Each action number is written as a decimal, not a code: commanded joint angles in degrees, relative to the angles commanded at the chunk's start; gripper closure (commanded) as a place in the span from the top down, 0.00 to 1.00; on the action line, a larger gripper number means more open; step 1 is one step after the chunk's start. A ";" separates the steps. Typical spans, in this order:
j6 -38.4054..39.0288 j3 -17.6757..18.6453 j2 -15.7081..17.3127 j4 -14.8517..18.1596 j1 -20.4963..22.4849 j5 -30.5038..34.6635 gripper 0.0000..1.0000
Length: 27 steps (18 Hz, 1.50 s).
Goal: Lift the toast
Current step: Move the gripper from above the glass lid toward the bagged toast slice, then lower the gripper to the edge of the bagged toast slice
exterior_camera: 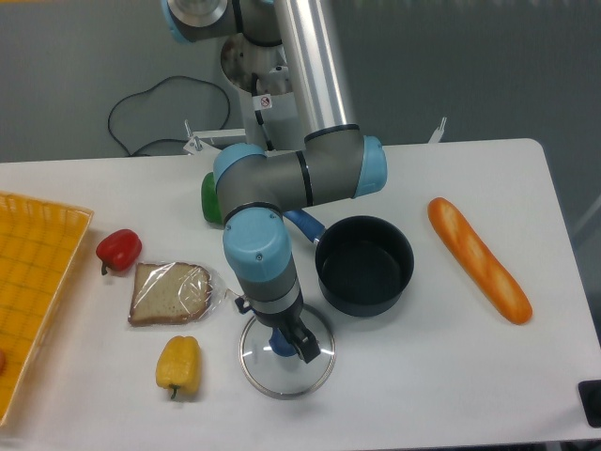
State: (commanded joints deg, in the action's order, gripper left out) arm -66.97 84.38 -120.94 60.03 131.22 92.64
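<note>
On the white tabletop [423, 376], going left to right: a woven yellow-orange tray [33, 282] sits farthest left of the end effector. Nearer lie a red bell pepper [119, 249] and a yellow bell pepper [178, 365]. The flat brown slice of toast in crinkly clear plastic wrap [170, 293] lies left of the end effector, apart from it, untouched. The end effector [293, 346] hangs over a round glass lid [286, 357]; its fingers are spread. To its right are a black pot [364, 265] and a long orange baguette [479, 259]
</note>
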 joint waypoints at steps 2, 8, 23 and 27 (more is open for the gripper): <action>0.00 -0.18 0.00 -0.09 0.00 0.00 1.00; 0.26 0.88 0.70 0.00 0.00 -1.14 1.00; 4.40 5.01 2.81 0.00 -8.43 -0.18 1.00; 1.50 5.27 1.94 0.00 -10.55 1.66 1.00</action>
State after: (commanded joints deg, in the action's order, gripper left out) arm -65.47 89.65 -119.00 60.03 120.67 94.30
